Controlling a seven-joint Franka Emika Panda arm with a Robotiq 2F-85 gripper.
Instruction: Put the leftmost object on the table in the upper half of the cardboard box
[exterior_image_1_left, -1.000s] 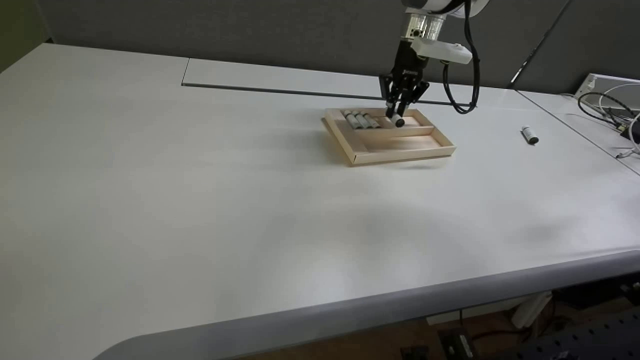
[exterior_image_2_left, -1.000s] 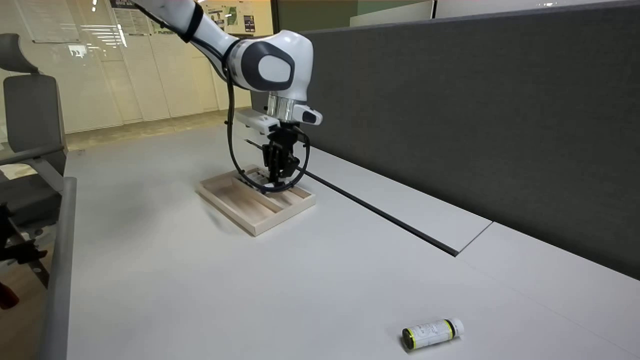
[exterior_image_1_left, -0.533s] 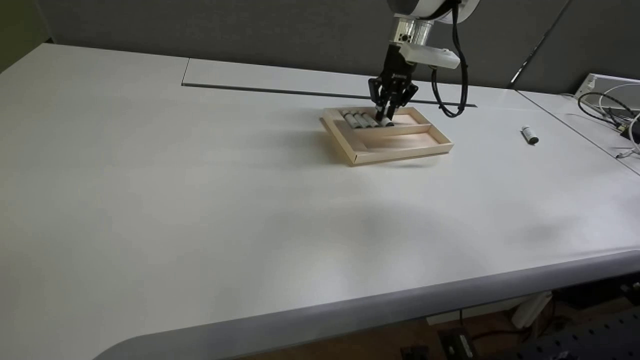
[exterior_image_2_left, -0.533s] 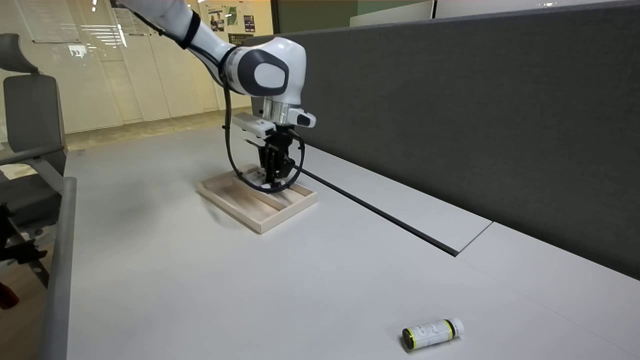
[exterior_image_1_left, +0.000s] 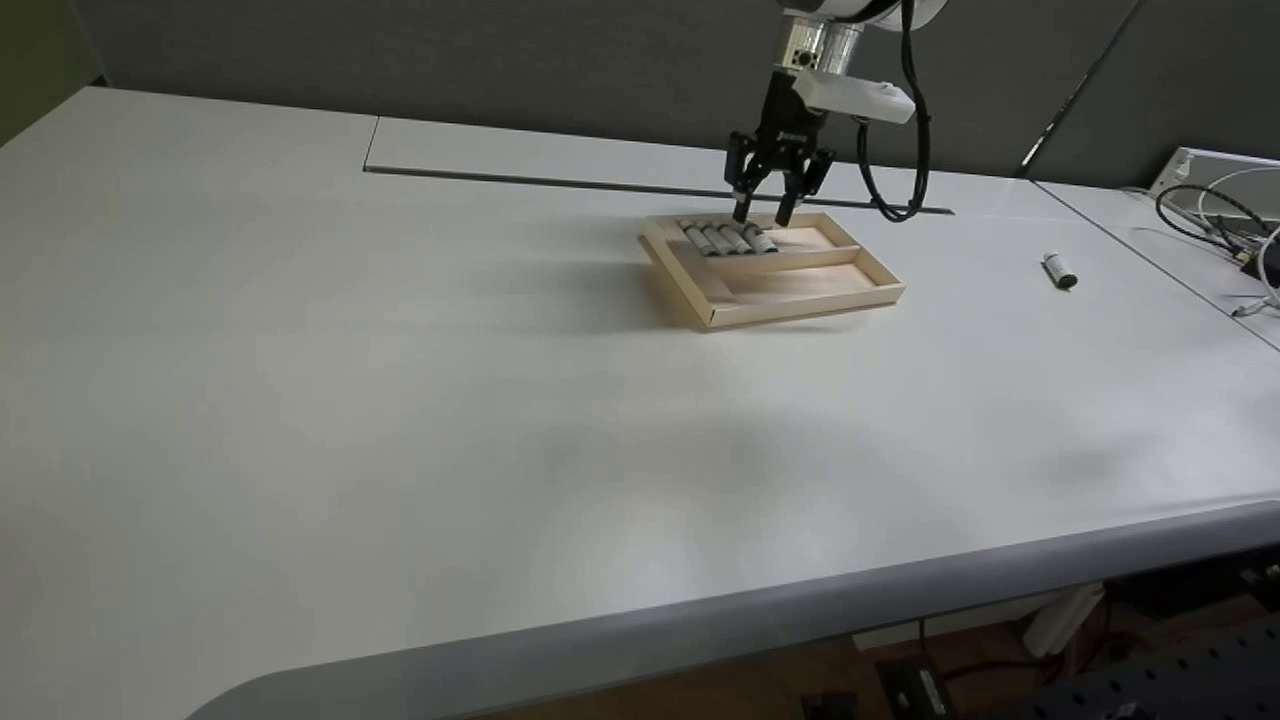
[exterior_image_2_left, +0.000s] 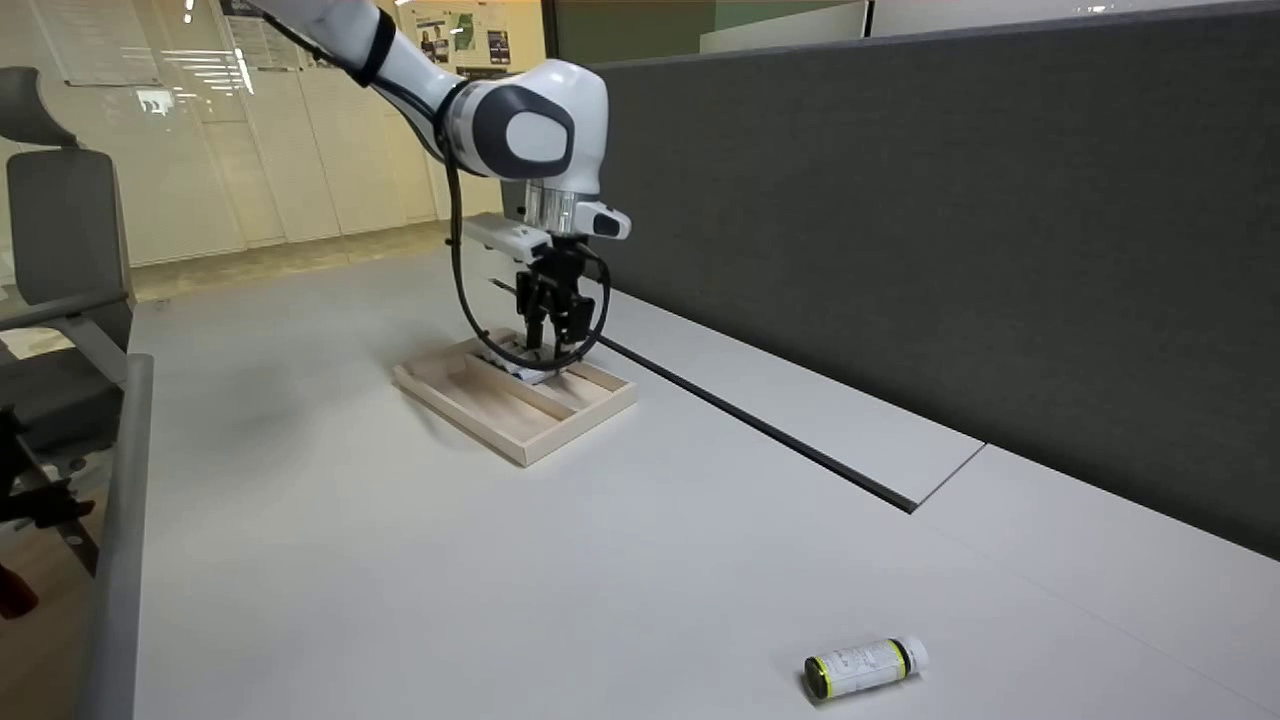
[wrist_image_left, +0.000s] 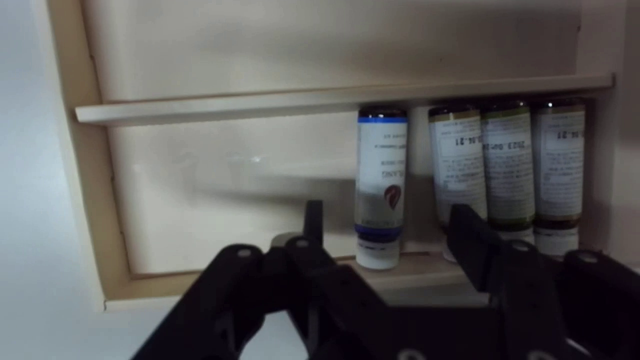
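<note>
The tan cardboard box (exterior_image_1_left: 806, 314) lies on the table with a divider across it; it shows also in an exterior view (exterior_image_2_left: 580, 432) and the wrist view (wrist_image_left: 275, 106). A white vial with blue bands (wrist_image_left: 381, 170) lies in the divided-off compartment, its dark end close to the divider and its white cap at the box edge. Three similar vials (wrist_image_left: 510, 165) lie side by side near it, a small gap away. My gripper (wrist_image_left: 387, 215) is open and empty just above the blue-banded vial, one finger on each side; it shows in both exterior views (exterior_image_1_left: 763, 214) (exterior_image_2_left: 553, 345).
A single vial with yellow bands (exterior_image_2_left: 866, 669) lies on the table apart from the box; it shows also in an exterior view (exterior_image_1_left: 1060, 271). A grey partition (exterior_image_2_left: 900, 230) stands along the table's back. Cables (exterior_image_1_left: 1215, 225) lie at the far edge.
The blue-banded vial was carried towards the other vials, lowered into the compartment and let go. My gripper has opened and risen a little. The box has shifted slightly.
</note>
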